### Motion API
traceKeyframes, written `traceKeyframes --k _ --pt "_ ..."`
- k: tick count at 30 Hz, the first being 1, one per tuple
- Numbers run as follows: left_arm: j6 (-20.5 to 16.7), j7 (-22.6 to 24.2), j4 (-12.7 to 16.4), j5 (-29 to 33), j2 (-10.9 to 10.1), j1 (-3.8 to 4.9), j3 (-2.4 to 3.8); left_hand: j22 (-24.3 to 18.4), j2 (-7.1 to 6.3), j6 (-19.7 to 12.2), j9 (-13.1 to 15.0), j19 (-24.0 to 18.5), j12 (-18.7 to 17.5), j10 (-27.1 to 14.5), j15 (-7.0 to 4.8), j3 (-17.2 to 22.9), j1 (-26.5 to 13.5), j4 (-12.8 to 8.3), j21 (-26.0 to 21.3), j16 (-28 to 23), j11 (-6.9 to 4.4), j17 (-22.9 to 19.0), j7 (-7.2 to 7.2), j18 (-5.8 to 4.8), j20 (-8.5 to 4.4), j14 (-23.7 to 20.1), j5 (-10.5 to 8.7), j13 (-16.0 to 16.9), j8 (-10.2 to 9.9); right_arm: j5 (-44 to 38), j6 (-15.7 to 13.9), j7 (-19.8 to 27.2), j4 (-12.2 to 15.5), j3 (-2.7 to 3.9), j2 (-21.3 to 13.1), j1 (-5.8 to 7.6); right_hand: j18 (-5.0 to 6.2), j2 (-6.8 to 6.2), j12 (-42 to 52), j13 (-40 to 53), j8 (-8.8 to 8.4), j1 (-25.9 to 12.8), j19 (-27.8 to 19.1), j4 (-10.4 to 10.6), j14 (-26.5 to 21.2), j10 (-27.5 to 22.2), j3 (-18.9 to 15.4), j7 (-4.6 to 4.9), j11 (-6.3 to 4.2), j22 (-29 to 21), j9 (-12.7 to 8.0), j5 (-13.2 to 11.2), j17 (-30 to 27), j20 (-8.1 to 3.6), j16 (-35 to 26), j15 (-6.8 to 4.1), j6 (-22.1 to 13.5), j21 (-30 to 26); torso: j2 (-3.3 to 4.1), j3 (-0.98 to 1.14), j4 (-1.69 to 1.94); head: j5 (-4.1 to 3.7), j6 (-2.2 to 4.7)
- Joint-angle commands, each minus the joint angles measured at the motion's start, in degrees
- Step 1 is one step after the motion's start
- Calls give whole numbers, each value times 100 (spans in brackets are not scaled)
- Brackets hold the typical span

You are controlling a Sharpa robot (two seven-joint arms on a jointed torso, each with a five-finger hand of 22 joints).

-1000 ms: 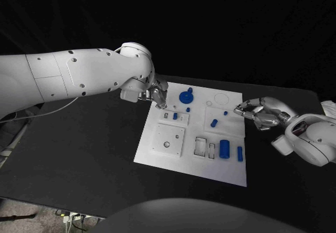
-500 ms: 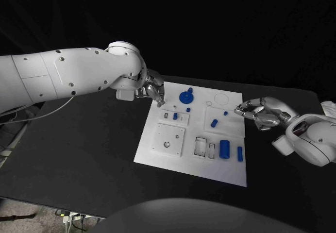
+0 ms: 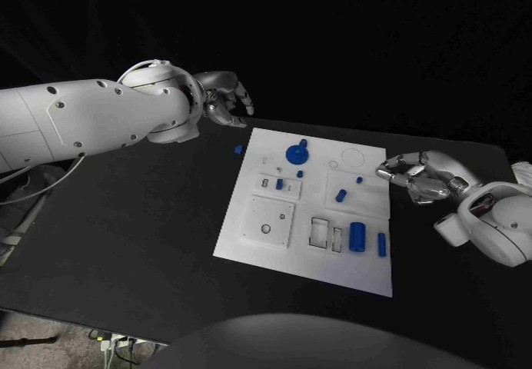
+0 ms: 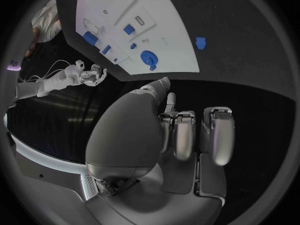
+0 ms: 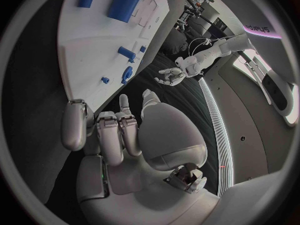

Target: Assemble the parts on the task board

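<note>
You have the task board [image 3: 266, 231] lying flat in the middle of the black table [image 3: 133, 254], its long side running away from the robot. At the far end of the board a round blue part [image 3: 296, 154] with a short upright stub stands near the middle. Just in front of it a small blue peg [image 3: 299, 174] and another small blue piece [image 3: 280, 184] sit close together. Toward the right side you see an oblong blue part [image 3: 340, 195] and a tiny blue piece [image 3: 357, 180] beside it. Near the front right corner a large blue cylinder [image 3: 356, 236] lies next to a slim blue bar [image 3: 380, 244], both just right of the rectangular recesses [image 3: 325, 234]. One small blue part [image 3: 237, 150] lies off the board on the table, just beside its far left corner.

Your left hand [image 3: 226, 98] hangs raised beyond the board's far left corner, apart from every part. The left wrist view shows its fingers [image 4: 215, 135] curled in toward the palm with nothing in them. Your right hand [image 3: 419, 178] sits just off the board's right edge, fingers [image 5: 115, 135] likewise bent inward on nothing, not touching the board.
</note>
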Motion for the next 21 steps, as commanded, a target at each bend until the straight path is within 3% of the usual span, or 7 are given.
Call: traceKeyframes --k 1,4,8,12,14,16,21 --pt "-723 142 -80 -634 -17 -23 -3 1510 8 124 -190 604 14 586 -41 -130 103 70 23 14 -10 1507 35 -43 -23 602 -10 1510 -29 28 -75 206 8 -1 17 -2 30 11 -23 1491 -36 -34 59 7 579 605 -17 3 -64 1005 -8 -37 1509 0 20 -22 -58 33 10 -5 -2 18 1" --pt "-818 24 -175 -727 -12 -60 -7 1510 20 296 -399 604 14 586 10 -277 189 171 23 14 62 1507 126 -43 10 602 -13 1510 -16 31 -51 201 0 -1 28 -3 29 0 -23 1491 -42 -10 63 -11 579 605 -20 3 -65 1006 -10 -64 1509 -1 20 -23 -74 35 9 -1 -3 17 1" --pt "-771 -121 -349 -1103 65 -165 -12 1510 30 561 -550 604 14 586 28 -450 268 254 23 14 75 1507 130 -43 35 602 -129 1510 53 30 0 169 -12 -1 45 -4 30 -15 -23 1491 -50 38 63 -42 579 605 -18 4 -67 1005 -13 -89 1509 -3 20 -25 -95 32 6 0 -1 18 1" --pt "-786 -104 -490 -1856 147 -320 -13 1510 19 759 -734 604 14 586 -41 -610 421 304 23 14 -59 1507 -81 -43 -3 602 -299 1510 69 26 56 129 -17 -1 53 -6 30 -19 -23 1491 -53 53 62 -51 579 605 -16 4 -68 1005 -14 -97 1509 -4 20 -26 -101 31 13 -2 -7 24 1" --pt "-891 -181 -534 -2170 185 -392 -13 1510 41 1104 -760 604 14 586 -77 -792 214 486 23 14 -119 1507 -209 -43 -36 602 -405 1510 204 25 88 109 -20 -1 55 -8 31 -21 -23 1491 -54 62 60 -57 579 605 -15 5 -69 1004 -14 -101 1509 -4 20 -26 -105 29 14 -6 -11 20 1" --pt "-1008 -305 -596 -2337 241 -472 -13 1510 103 1530 -746 604 14 586 -100 -917 -84 513 23 14 -114 1507 -150 -43 -66 602 -483 1510 385 24 124 82 -23 -1 55 -10 34 -13 -23 1491 -55 63 51 -54 579 605 -13 6 -66 1000 -15 -98 1509 -4 20 -26 -105 19 8 -4 -8 18 1" --pt "-981 -697 -791 -1836 416 -608 -7 1510 199 2063 -685 604 14 586 -106 -1012 -780 530 23 14 -94 1507 -166 -43 -81 602 -300 1510 652 22 189 24 -30 -1 50 -13 36 28 -23 1491 -55 46 38 -22 579 605 -12 16 -51 995 -18 -47 1509 -2 20 -18 -100 5 10 -3 0 -13 1"
